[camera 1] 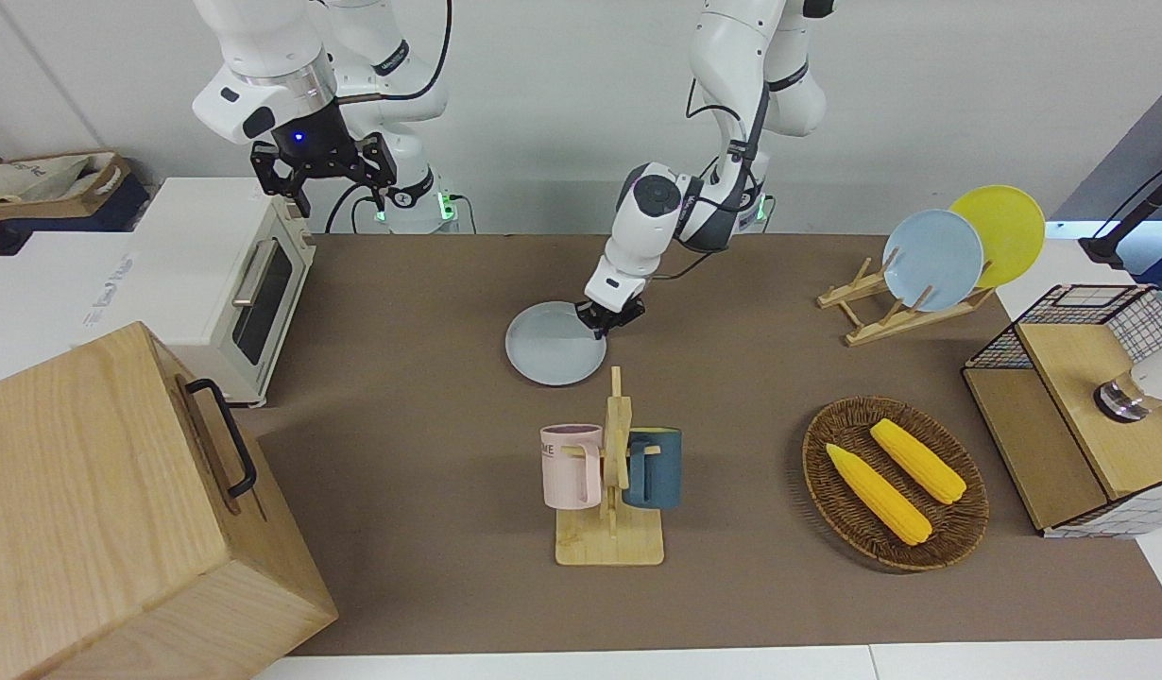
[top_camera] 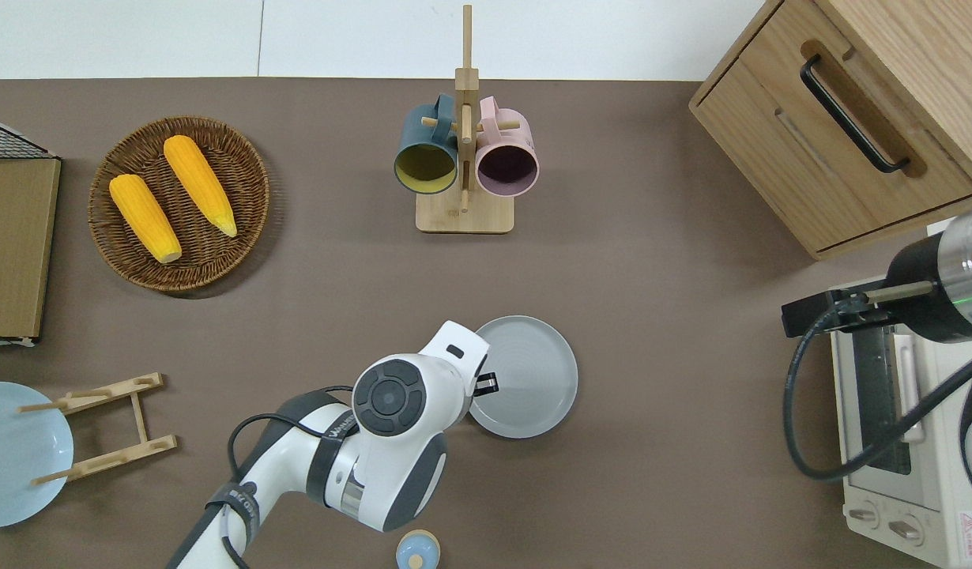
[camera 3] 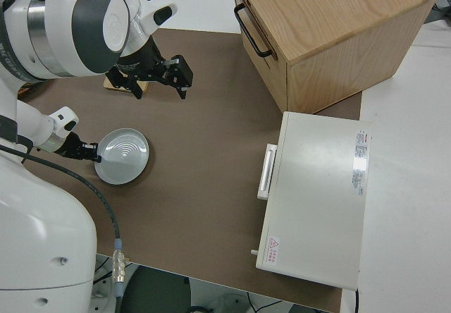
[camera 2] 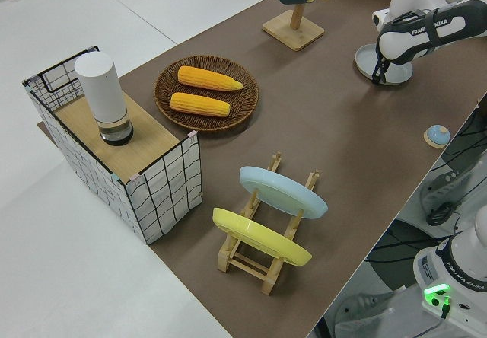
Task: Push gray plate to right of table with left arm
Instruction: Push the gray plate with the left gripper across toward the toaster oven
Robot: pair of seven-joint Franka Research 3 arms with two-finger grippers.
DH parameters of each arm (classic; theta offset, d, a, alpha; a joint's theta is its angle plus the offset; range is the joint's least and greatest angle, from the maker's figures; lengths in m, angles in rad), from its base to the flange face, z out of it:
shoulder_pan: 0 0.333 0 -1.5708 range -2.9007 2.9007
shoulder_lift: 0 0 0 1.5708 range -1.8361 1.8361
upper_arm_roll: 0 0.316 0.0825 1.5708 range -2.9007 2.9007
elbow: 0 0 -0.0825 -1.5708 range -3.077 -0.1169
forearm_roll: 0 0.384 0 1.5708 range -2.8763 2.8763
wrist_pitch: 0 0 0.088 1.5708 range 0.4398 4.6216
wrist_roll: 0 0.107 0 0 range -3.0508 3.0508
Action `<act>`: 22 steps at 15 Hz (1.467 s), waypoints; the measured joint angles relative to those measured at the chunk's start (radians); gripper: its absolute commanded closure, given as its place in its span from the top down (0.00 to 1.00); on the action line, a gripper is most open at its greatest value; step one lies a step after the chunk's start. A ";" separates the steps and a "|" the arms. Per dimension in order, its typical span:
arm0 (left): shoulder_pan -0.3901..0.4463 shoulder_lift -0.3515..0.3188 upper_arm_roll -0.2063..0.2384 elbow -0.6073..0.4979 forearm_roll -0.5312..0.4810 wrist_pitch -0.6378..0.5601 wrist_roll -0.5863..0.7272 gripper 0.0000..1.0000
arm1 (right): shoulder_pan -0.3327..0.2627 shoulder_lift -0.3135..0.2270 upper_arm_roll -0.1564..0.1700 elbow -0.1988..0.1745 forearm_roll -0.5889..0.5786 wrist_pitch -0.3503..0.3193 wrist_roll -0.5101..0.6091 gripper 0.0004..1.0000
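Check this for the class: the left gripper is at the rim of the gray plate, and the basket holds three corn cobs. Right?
Not quite. The basket holds two corn cobs, not three, as the overhead view shows. The rest stands: the left gripper is at the rim of the gray plate.

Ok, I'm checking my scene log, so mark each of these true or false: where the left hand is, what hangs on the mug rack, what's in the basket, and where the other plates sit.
1. The left hand is at the gray plate's rim. True.
2. The mug rack holds three mugs. False: two, one pink and one dark blue.
3. The wicker basket holds two corn cobs. True.
4. The sky-blue plate and yellow plate lie flat on the table. False: they stand in a wooden plate rack.
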 measured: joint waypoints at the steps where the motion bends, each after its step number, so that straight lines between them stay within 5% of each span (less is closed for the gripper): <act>1: -0.026 0.020 0.000 0.026 0.000 0.000 -0.029 0.00 | 0.000 0.000 0.000 0.000 0.000 0.000 0.000 0.98; 7: -0.114 0.110 -0.002 0.151 0.084 -0.001 -0.221 0.00 | 0.000 0.000 0.000 0.000 0.000 0.000 0.000 0.98; 14: -0.168 0.192 -0.005 0.270 0.104 -0.018 -0.292 0.00 | 0.000 0.000 0.000 0.000 0.000 0.000 0.000 0.98; 15: -0.170 0.196 -0.005 0.278 0.106 -0.021 -0.295 0.05 | 0.000 0.000 0.000 0.000 0.000 0.000 0.000 0.98; 17: -0.170 0.198 -0.005 0.283 0.107 -0.027 -0.295 0.44 | 0.000 0.000 0.000 0.000 0.000 0.000 0.000 0.98; 22: -0.171 0.218 -0.003 0.296 0.112 -0.028 -0.296 0.77 | 0.000 0.000 0.000 0.000 0.000 0.000 0.000 0.98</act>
